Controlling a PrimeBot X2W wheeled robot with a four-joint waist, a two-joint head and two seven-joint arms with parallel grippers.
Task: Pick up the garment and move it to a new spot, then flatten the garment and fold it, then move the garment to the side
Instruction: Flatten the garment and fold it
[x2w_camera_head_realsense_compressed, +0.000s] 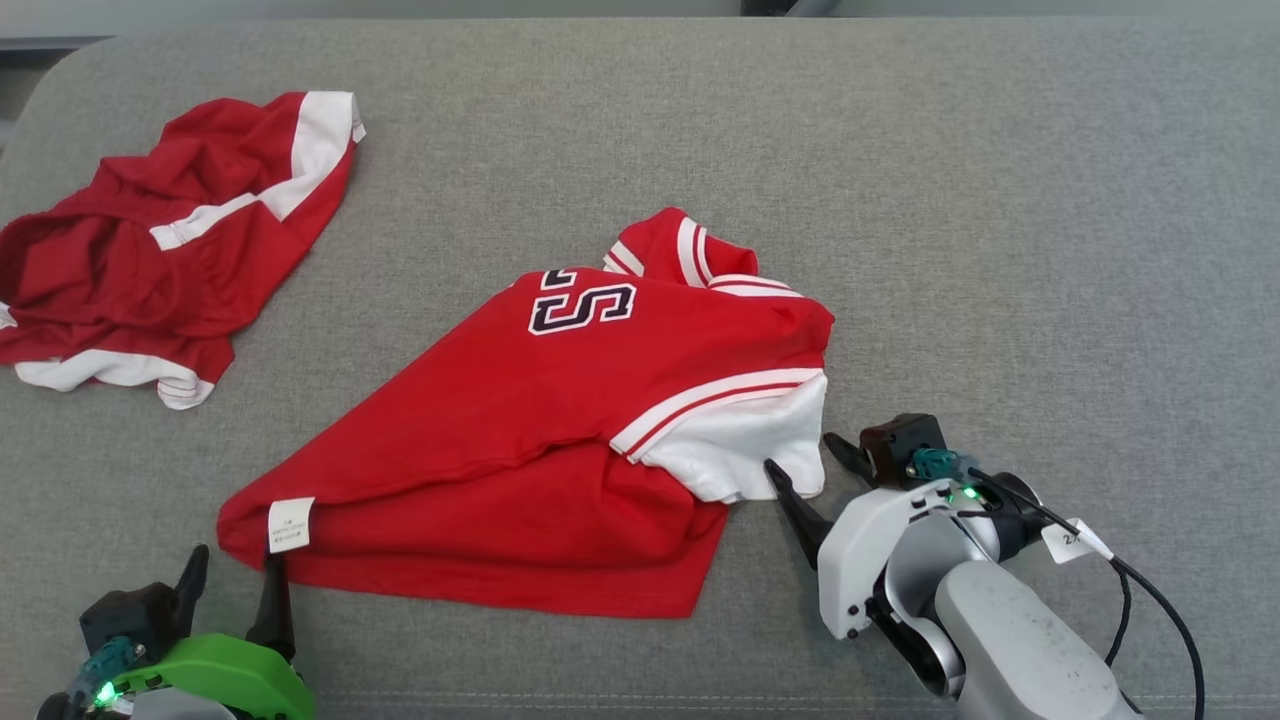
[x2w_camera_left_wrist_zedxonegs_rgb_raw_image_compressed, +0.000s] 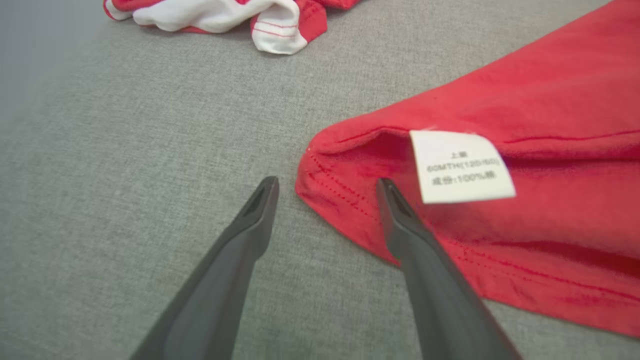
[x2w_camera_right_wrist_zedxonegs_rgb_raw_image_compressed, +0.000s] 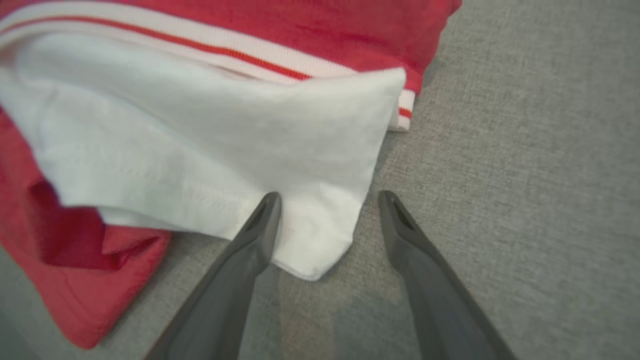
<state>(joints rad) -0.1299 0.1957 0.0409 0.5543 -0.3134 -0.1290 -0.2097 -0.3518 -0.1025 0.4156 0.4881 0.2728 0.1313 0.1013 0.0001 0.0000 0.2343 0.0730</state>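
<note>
The garment (x2w_camera_head_realsense_compressed: 560, 440) lies crumpled on the grey cushion (x2w_camera_head_realsense_compressed: 1000, 250), directly ahead of both grippers and spanning the gap between them; its long axis runs from the labelled hem corner (x2w_camera_left_wrist_zedxonegs_rgb_raw_image_compressed: 340, 200) in front of the left gripper (x2w_camera_head_realsense_compressed: 236, 560) slantwise up and across to the collar and white sleeve (x2w_camera_right_wrist_zedxonegs_rgb_raw_image_compressed: 225, 150) ahead of the right gripper (x2w_camera_head_realsense_compressed: 802, 452).

Both grippers stand wide apart at the jaws and hold nothing. In the left wrist view the hem corner sits between the fingers, with the care label (x2w_camera_left_wrist_zedxonegs_rgb_raw_image_compressed: 462, 165) just beyond the right-hand finger; in the right wrist view the sleeve's tip lies between the fingers, against the left-hand one. Neither arm is clearly the nearer (each has its own corner at its fingertips), so a two-handed pinch looks like the coming move; whether the fingertips touch cloth cannot be told.

A second red garment (x2w_camera_head_realsense_compressed: 170, 250) lies well beyond the left gripper, off to its left, apart from the first.
</note>
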